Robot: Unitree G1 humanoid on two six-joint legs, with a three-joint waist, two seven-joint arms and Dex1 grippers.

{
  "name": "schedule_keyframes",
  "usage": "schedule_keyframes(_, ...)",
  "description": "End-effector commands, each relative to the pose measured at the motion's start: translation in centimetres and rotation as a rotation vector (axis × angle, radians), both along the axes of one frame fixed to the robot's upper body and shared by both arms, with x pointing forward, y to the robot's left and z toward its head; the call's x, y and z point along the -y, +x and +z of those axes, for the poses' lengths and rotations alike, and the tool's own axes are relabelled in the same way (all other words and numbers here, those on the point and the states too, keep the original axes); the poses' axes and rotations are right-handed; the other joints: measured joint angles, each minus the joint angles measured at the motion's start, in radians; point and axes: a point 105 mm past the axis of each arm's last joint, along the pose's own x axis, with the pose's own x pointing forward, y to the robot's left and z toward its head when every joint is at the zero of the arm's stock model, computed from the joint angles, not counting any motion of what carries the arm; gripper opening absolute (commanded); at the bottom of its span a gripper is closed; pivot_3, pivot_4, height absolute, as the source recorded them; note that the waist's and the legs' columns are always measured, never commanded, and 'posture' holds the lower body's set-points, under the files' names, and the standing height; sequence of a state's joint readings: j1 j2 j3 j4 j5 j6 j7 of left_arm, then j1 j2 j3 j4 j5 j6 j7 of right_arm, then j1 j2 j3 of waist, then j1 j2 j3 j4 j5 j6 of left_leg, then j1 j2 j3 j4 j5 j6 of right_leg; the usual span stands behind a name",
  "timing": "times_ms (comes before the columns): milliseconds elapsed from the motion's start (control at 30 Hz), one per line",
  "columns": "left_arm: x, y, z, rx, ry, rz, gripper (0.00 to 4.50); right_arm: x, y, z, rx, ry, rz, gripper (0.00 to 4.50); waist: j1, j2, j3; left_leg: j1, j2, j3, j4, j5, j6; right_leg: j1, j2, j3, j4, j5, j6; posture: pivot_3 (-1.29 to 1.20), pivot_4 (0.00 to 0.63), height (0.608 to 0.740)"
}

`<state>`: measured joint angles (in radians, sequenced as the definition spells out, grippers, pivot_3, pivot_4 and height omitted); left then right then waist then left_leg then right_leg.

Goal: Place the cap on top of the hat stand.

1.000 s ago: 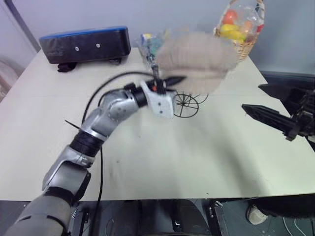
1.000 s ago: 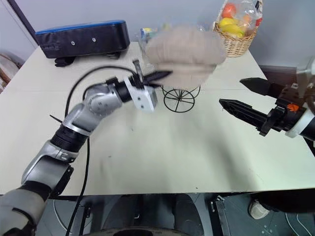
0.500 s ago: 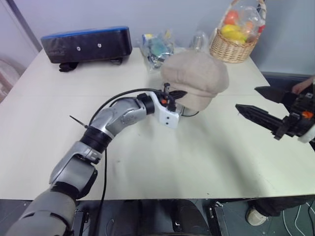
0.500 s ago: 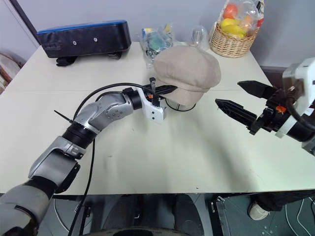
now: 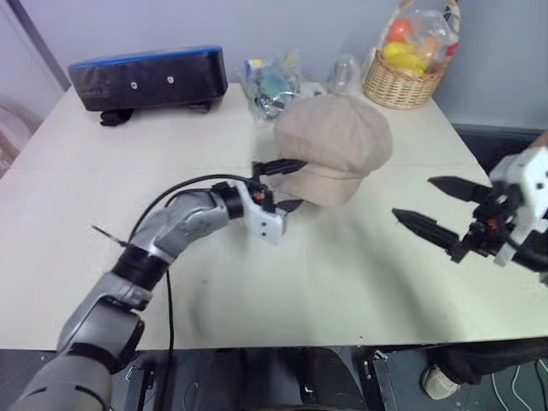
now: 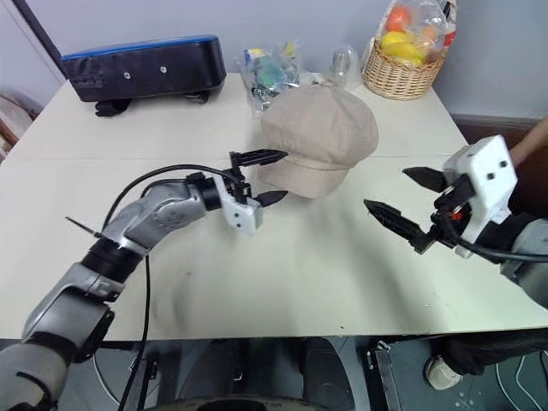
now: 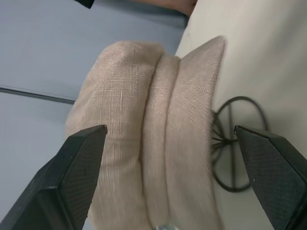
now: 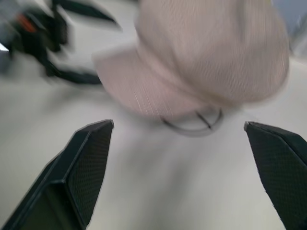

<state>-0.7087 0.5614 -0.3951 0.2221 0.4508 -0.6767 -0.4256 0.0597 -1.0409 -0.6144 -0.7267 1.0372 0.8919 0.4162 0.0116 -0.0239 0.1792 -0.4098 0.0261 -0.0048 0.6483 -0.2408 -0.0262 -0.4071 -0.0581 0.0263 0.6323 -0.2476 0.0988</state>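
Cap (image 6: 318,137) (beige, puffy) covers hat stand (image 7: 235,143).

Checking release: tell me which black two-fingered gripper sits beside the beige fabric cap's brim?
The left gripper, jaws open around the cap brim; the right gripper stands apart.

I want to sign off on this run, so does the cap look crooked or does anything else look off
Nothing stands out. The cap covers the hat stand, with only the stand's wire base showing beneath it. The left hand is open, its fingers clear of the fabric. The right hand is open, off to the side.
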Motion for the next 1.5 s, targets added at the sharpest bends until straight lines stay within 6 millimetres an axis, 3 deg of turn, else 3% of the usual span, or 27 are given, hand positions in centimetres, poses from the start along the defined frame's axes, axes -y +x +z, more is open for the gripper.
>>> schedule_keyframes(33,-1.2,-1.6,2.2,-0.058,-0.062,-0.051,4.44,-0.5,0.2,-0.4,0.064,-0.106,-0.008,4.50,0.000,0.000,0.000,0.000,0.000,0.000,0.000,0.000,0.000,0.000,0.000,0.000,0.000,0.000,0.000,0.00,0.150,0.740)
schedule_keyframes(167,-5.7,-2.1,1.4,-0.509,-0.136,0.043,4.44,-1.6,0.6,-2.2,0.103,-0.261,0.016,4.50,-0.007,0.000,0.000,0.001,0.001,0.001,0.000,0.000,0.000,0.000,0.000,0.000,0.000,0.000,-0.001,0.00,0.150,0.740)
schedule_keyframes(233,-8.3,-2.0,1.7,-0.824,-0.234,0.100,4.44,-2.7,0.7,-2.6,0.151,-0.324,0.055,4.50,-0.012,0.001,0.000,0.001,0.002,0.000,0.000,0.000,0.000,0.000,0.002,0.000,0.000,-0.002,-0.003,0.00,0.150,0.740)
schedule_keyframes(333,-11.1,-3.6,3.4,-1.185,-0.302,0.080,4.44,-4.2,0.9,-3.2,0.233,-0.406,0.103,4.50,-0.020,0.000,0.001,0.001,0.003,-0.001,0.000,0.000,0.000,-0.001,0.003,-0.001,0.001,-0.002,-0.004,0.00,0.150,0.740)
schedule_keyframes(433,-13.0,-5.5,6.2,-1.374,-0.338,-0.024,4.44,-6.0,1.5,-3.3,0.331,-0.448,0.132,4.50,-0.026,0.000,0.001,0.001,0.002,0.000,0.000,0.000,0.000,-0.001,0.002,-0.001,0.000,-0.003,-0.004,0.00,0.150,0.740)
schedule_keyframes(533,-14.0,-5.5,7.4,-1.434,-0.364,-0.031,4.44,-7.1,2.7,-3.5,0.439,-0.534,0.135,4.50,-0.023,0.000,0.001,0.000,0.002,0.000,0.000,0.000,0.000,-0.001,0.002,-0.001,0.000,-0.003,-0.004,0.00,0.150,0.740)
schedule_keyframes(700,-14.5,-5.0,7.4,-1.432,-0.319,0.020,4.44,-9.9,5.6,-5.3,0.696,-0.782,0.164,4.50,-0.026,0.000,0.001,0.000,0.001,0.001,0.000,0.000,0.000,-0.003,0.002,-0.001,0.000,-0.004,-0.006,0.00,0.150,0.740)
schedule_keyframes(933,-14.3,-4.4,7.9,-1.412,-0.290,0.016,4.44,-13.2,8.2,-5.7,0.811,-0.829,0.164,4.50,-0.026,0.000,0.001,-0.002,0.001,0.000,0.000,0.000,0.000,-0.005,0.003,0.000,0.001,-0.004,-0.006,0.00,0.150,0.740)
schedule_keyframes(1067,-14.0,-4.2,8.1,-1.399,-0.283,0.008,4.44,-13.7,9.0,-5.9,0.822,-0.841,0.155,4.50,-0.024,0.000,0.001,-0.002,0.002,0.000,0.000,0.000,0.000,-0.004,0.004,-0.001,0.002,-0.003,-0.006,0.00,0.150,0.740)
schedule_keyframes(1133,-13.9,-4.2,8.3,-1.396,-0.287,0.000,4.50,-13.9,9.0,-6.0,0.828,-0.841,0.160,3.66,-0.025,0.000,0.001,-0.002,0.002,0.000,0.000,0.000,0.000,-0.004,0.004,0.000,0.002,-0.003,-0.005,0.00,0.150,0.740)
schedule_keyframes(1367,-13.8,-4.0,8.3,-1.392,-0.297,-0.005,4.50,-13.9,9.1,-5.8,0.832,-0.834,0.145,0.04,-0.026,0.000,0.001,-0.002,0.002,0.000,0.000,0.000,0.000,-0.005,0.004,0.000,0.002,-0.003,-0.005,0.00,0.150,0.740)
schedule_keyframes(1500,-13.9,-3.9,8.2,-1.391,-0.299,-0.002,4.50,-13.5,9.0,-4.3,0.862,-0.805,0.103,0.04,-0.025,0.000,0.001,-0.002,0.002,0.000,0.000,0.000,0.000,-0.004,0.004,0.000,0.002,-0.003,-0.005,0.00,0.150,0.740)
